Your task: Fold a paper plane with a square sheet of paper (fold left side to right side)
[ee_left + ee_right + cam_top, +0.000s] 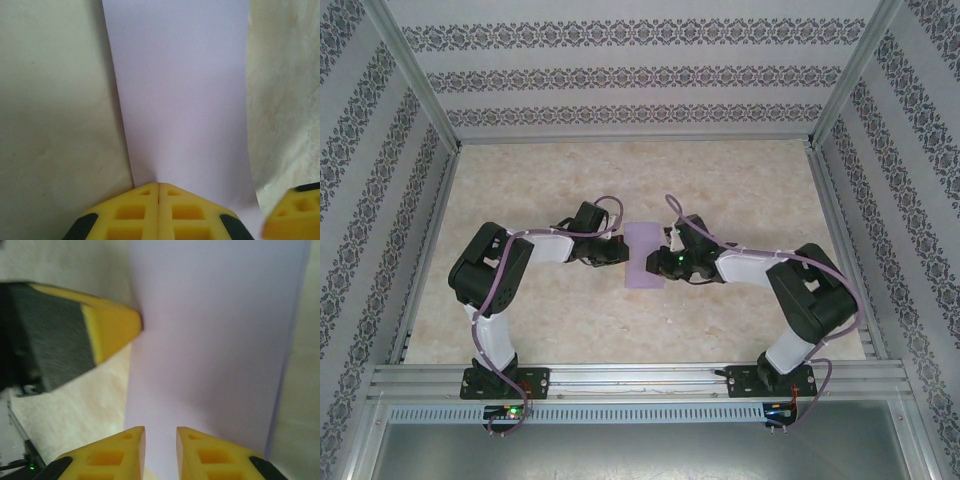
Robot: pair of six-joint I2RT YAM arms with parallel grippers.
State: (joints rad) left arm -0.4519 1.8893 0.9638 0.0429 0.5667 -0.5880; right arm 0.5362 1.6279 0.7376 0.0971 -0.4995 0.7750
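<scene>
One sheet of paper [645, 256], pale lavender, thin and matte with no marks, lies flat between the two sets of jaws. From above it reads as a narrow upright rectangle rather than a square, so I'd judge the left-to-right fold is already laid over and the crease is being set.

The left gripper [159, 192] has its jaws pressed together, their tips meeting the sheet's edge, and the paper stretches straight ahead of them. Whether they pinch the paper or only press on it, I can't tell. The right gripper [160, 436] comes in from the opposite side with its jaws slightly apart. Lavender shows through the gap, and nothing is held. Its blocky yellow fingertips [125, 450] have moulded square pockets.

Next, I'd expect the edges to need lining up and a firm press along the fold. Paper this light would slide easily on the smooth, cream marbled table [740, 200] beyond the jaws.
</scene>
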